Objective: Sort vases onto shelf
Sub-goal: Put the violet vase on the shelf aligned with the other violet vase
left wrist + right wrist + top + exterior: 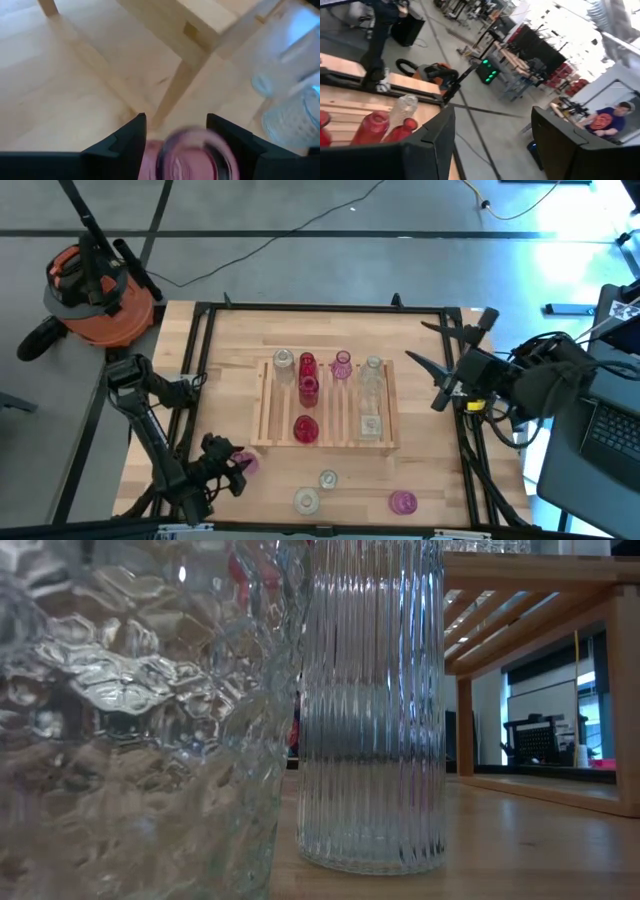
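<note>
In the high view, the shelf point(325, 442) is lying at the middle of the table point(240, 340), carrying a clear vase point(283, 361), a red vase point(307, 366) and a pink vase point(342, 364) along its far side, a tall clear vase point(372, 385) toward its right and a round red vase point(306, 429) at its near edge; two clear vases point(307, 500) point(328, 479) and a pink one point(402, 502) are standing on the table near the front edge; the left gripper point(238, 467) is hovering at the near left, part open around a pale pink vase point(246, 463), well apart from the shelf; the right gripper point(432, 366) is hovering right of the shelf, fingers spread wide and holding nothing.

In the low view, a dimpled clear vase point(120, 720) is filling the left side, touching or just beside a ribbed clear vase point(372, 710); the shelf frame point(540, 600) is showing to the right.

In the left wrist view, the fingers point(127, 142) are open around the pink vase's rim point(192, 152); a shelf leg point(175, 90) is standing just beyond.

In the right wrist view, the fingers point(432, 140) are gaping wide; a person point(605, 120) is sitting far off in the room.
</note>
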`<state>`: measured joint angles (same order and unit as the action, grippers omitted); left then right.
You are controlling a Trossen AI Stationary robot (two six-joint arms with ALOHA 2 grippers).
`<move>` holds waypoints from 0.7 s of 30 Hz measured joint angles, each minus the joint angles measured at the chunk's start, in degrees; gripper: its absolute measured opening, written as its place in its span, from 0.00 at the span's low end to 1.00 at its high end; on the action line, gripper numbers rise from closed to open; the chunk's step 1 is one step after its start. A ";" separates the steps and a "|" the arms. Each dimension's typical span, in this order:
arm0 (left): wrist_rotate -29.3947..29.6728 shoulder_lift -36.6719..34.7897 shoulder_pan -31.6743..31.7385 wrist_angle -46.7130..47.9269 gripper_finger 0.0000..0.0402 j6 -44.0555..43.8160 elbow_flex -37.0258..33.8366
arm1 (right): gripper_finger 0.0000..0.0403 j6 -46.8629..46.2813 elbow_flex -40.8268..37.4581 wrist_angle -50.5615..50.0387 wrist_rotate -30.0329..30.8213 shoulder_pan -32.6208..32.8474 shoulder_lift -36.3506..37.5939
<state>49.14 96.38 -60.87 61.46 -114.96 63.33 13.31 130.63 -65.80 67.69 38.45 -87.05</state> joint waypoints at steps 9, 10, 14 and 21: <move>-2.19 0.00 0.89 -1.25 0.33 1.26 0.00 | 0.52 -0.01 0.00 0.07 -8.78 -6.12 -0.02; -2.94 0.00 0.62 -1.25 0.31 1.24 0.00 | 0.52 -0.01 0.02 0.07 -9.54 -6.73 -0.02; -3.74 0.06 -0.71 -2.20 0.25 0.14 0.00 | 0.52 -0.01 0.02 -0.03 -12.53 -8.68 -0.02; -3.95 0.09 -1.78 -1.89 0.23 -2.94 -0.04 | 0.52 -0.01 0.02 -0.20 -16.68 -10.51 -0.02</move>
<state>45.19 96.47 -62.65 59.57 -117.90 63.29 13.30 130.65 -66.00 51.01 27.94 -87.07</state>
